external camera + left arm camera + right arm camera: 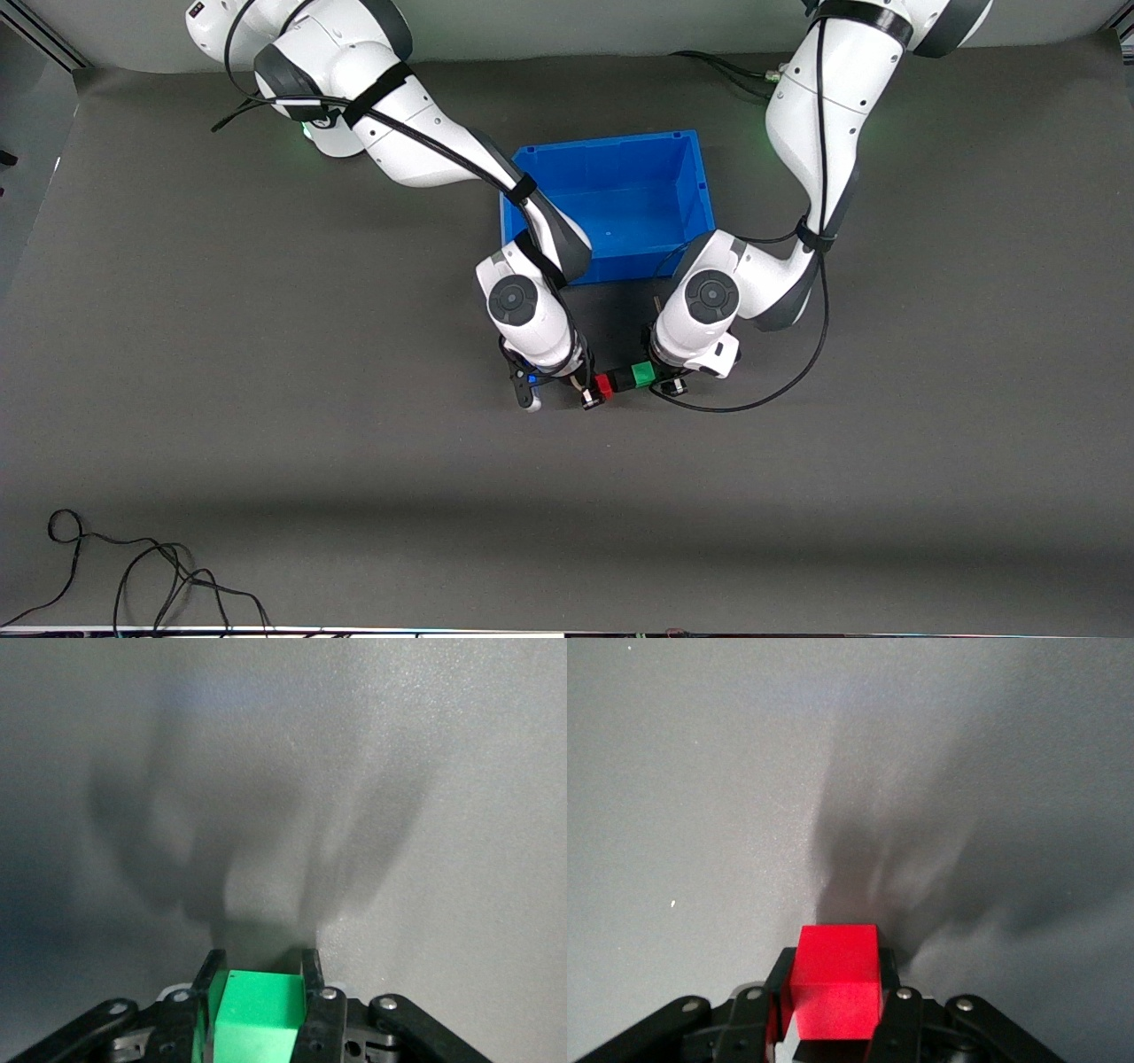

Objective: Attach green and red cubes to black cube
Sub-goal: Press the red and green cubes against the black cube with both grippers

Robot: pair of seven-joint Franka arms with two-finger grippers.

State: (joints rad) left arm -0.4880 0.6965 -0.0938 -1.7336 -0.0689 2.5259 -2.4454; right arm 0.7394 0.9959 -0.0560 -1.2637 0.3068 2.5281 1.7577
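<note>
My left gripper (pixel 646 376) is shut on the green cube (pixel 642 373), held above the grey mat. In the left wrist view the green cube (pixel 257 1010) sits between the black fingers of the left gripper (pixel 261 964). My right gripper (pixel 600 389) is shut on the red cube (pixel 603 385). The right wrist view shows the red cube (pixel 835 979) clamped in the right gripper (pixel 835 957). In the front view a small black cube (pixel 623 379) shows between the red and green cubes, in one row with them and close against both. It is hidden in both wrist views.
A blue bin (pixel 602 142) stands on the mat farther from the front camera than the grippers. Both arms reach past its corners. Loose black cables (pixel 133 576) lie at the mat's near edge toward the right arm's end.
</note>
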